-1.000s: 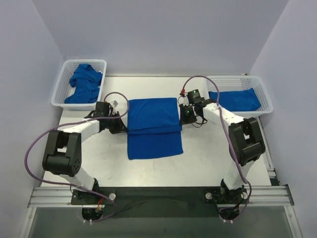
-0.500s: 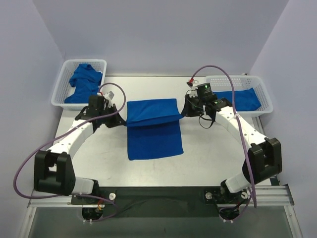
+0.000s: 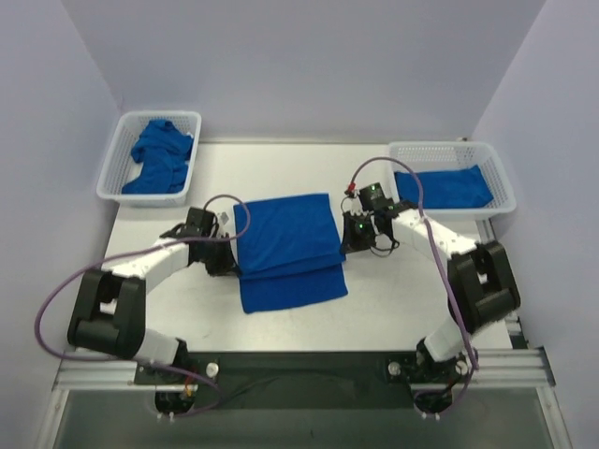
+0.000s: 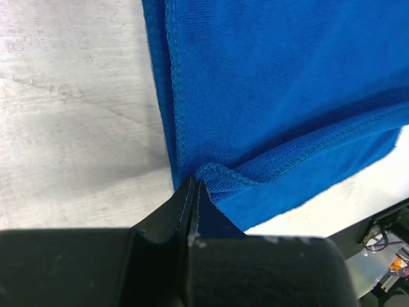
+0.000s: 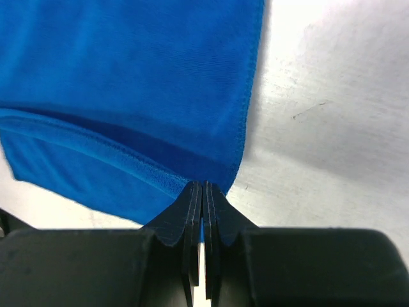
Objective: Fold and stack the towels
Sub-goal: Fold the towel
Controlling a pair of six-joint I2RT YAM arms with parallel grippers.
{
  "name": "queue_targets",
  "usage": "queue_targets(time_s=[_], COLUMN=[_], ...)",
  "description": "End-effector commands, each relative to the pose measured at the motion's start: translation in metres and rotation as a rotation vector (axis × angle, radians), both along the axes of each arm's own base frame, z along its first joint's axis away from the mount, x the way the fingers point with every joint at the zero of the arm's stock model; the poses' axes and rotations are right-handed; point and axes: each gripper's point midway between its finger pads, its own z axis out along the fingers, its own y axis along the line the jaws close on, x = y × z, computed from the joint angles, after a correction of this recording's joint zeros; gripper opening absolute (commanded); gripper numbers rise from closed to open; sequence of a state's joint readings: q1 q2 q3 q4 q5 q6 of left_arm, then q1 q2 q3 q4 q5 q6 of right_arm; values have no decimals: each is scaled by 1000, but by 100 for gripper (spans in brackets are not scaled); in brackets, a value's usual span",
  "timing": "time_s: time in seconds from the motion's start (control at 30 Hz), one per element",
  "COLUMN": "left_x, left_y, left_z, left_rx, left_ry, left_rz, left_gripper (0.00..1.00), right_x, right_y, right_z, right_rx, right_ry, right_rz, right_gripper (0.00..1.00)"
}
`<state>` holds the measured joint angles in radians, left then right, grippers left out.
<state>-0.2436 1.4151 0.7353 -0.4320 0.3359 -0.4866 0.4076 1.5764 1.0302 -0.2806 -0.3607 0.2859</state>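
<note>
The left gripper [image 4: 192,189] and right gripper [image 5: 202,189] are each clamped on a hemmed corner of the blue towel [image 3: 285,245], which lies half-folded on the tabletop [image 3: 393,299] between them; being light and limp, it is probably best pinched at its corners and kept taut.

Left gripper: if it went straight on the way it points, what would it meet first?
The royal-blue cloth towel. The left gripper has its shut fingers pinched on the towel's folded corner, so going on would likely just push into that cloth.
</note>
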Motion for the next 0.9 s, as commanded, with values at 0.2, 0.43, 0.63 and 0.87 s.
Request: queue_targets(time_s=[0.2, 0.43, 0.63, 0.87], left_x=[0, 21, 80, 146], left_y=[-1, 4, 6, -3], left_z=[-32, -43, -38, -28], left_rx=[63, 110, 114, 75], left_ry=[65, 63, 18, -44], left_rz=[-20, -2, 29, 34], left_gripper=[0, 0, 0, 0], right_x=[-23, -13, 25, 85], right_y=[-2, -3, -19, -36], right_z=[-67, -85, -91, -69], right_rx=[-49, -50, -54, -37], right_ry=[196, 218, 190, 93], right_rz=[-15, -50, -182, -288], right_gripper=[0, 0, 0, 0])
